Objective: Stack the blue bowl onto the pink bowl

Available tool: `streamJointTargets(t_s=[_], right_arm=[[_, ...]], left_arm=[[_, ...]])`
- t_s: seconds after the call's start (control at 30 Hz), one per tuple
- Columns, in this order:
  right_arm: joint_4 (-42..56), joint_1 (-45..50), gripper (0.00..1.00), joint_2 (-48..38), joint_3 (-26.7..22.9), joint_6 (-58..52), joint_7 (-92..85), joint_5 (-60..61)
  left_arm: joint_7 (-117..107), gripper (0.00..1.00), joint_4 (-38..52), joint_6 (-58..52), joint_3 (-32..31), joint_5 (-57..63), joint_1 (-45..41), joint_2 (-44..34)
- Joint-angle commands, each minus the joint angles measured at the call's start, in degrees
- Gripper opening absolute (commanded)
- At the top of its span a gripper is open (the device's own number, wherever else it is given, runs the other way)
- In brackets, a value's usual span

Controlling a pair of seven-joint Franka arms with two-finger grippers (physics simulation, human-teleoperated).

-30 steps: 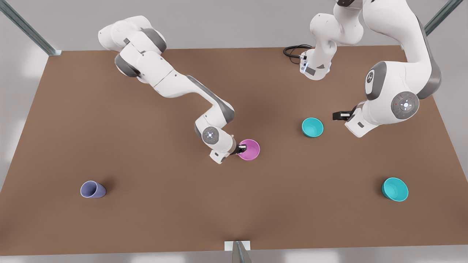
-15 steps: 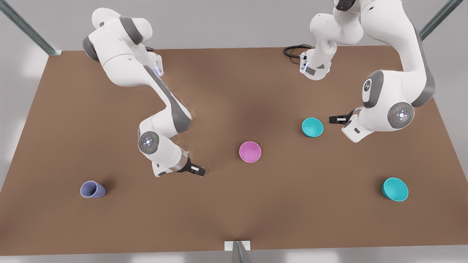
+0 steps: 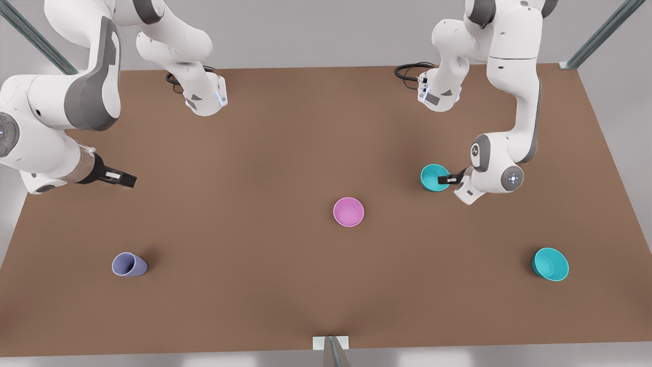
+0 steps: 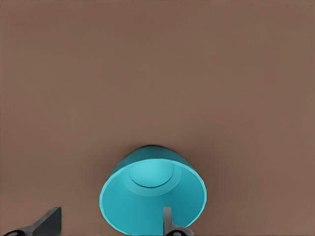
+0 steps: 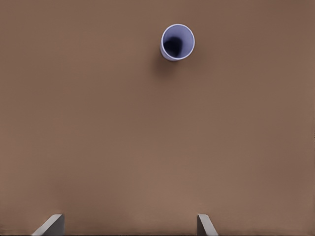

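The left gripper (image 3: 444,179) is at the blue bowl (image 3: 434,177), on the front view's right side of the table (image 3: 285,285). Its fingers are spread wide. In the left wrist view one finger (image 4: 168,222) reaches down inside the bowl (image 4: 150,196) beside its wall, and the other finger (image 4: 48,222) stands outside, well apart from the bowl, so the rim lies between them. Whether the inner finger touches the wall cannot be told. The fingers are cut off by the edge of that picture, and in the front view they are small and dark against the bowl.

The right gripper (image 3: 122,178) hangs above the table at the front view's left edge, holding nothing. In the right wrist view its two fingertips (image 5: 51,224) are spread apart over bare table, cut off by the picture's edge, with the lavender cup (image 5: 177,42) farther off.

The pink bowl (image 3: 348,212) stands upright alone near the middle of the table, well apart from the blue bowl.

There are two teal bowls, the blue bowl and a wider teal bowl (image 3: 550,264) nearer the front on the right. There is one pink bowl and one lavender cup (image 3: 129,265), which stands near the front on the left. Two arms are in the scene.
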Motion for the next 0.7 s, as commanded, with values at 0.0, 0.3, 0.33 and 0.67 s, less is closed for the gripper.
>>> streamJointTargets(t_s=[0.0, 0.3, 0.33, 0.67], right_arm=[[0.01, -0.04, 1.00, 0.03, 0.04, -4.08, -24.01, -0.16], [-0.08, 0.04, 1.00, 0.82, 0.04, -4.52, -24.01, -0.16], [-0.08, -0.05, 1.00, 0.91, 0.04, -4.61, -24.01, -0.16], [-0.17, -0.05, 1.00, 0.91, -0.04, -4.61, -24.10, -0.25]], left_arm=[[20.03, 1.00, -1.42, 8.85, 0.12, -0.52, 0.09, 0.18], [29.61, 1.00, -4.05, 7.62, -0.32, -3.51, 0.44, 2.03], [29.61, 1.00, -4.05, 7.71, -0.41, -5.00, 0.44, 2.47], [29.61, 0.29, -3.44, 7.01, -0.41, -6.67, 0.27, 3.44]])
